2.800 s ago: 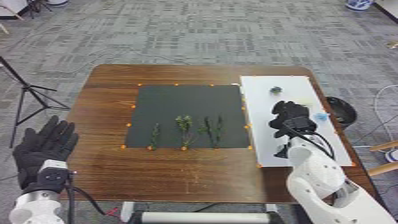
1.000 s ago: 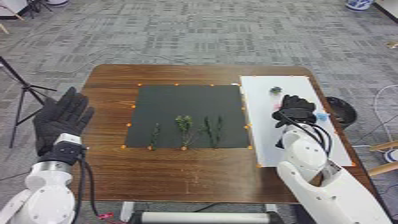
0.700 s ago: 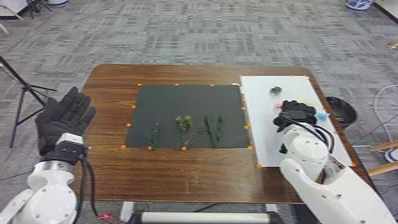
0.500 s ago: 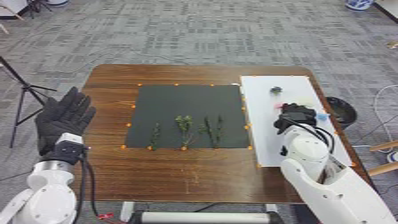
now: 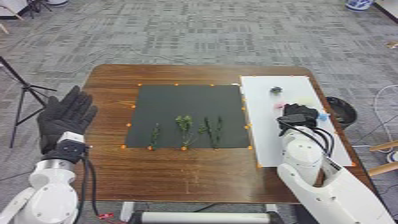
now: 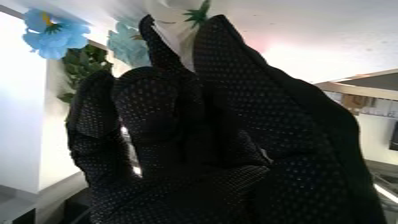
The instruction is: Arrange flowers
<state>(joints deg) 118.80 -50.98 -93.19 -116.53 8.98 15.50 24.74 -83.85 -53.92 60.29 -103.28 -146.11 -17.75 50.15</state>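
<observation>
Right hand (image 6: pixel 178 115): thumb and fingers drawn narrow, pinching a white flower (image 6: pixel 167 11) at the white board (image 5: pixel 265 120). Likely light, soft, easily crushed; better held by its green base. Blue flower (image 6: pixel 53 38) near. Since the earliest frame, pink flower (image 5: pixel 279 106) uncovered; left hand (image 5: pixel 65 119) farther forward, fingers straight.

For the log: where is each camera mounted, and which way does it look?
Head view: on the robot's head, looking forward and down at the brown table; the robot's left hand, right hand and both white arms show.
Right wrist view: on the right arm's wrist, looking out past that hand's black glove toward a blue flower and white petals.
Shared: the right hand, with blue petals close to it in both.
</observation>
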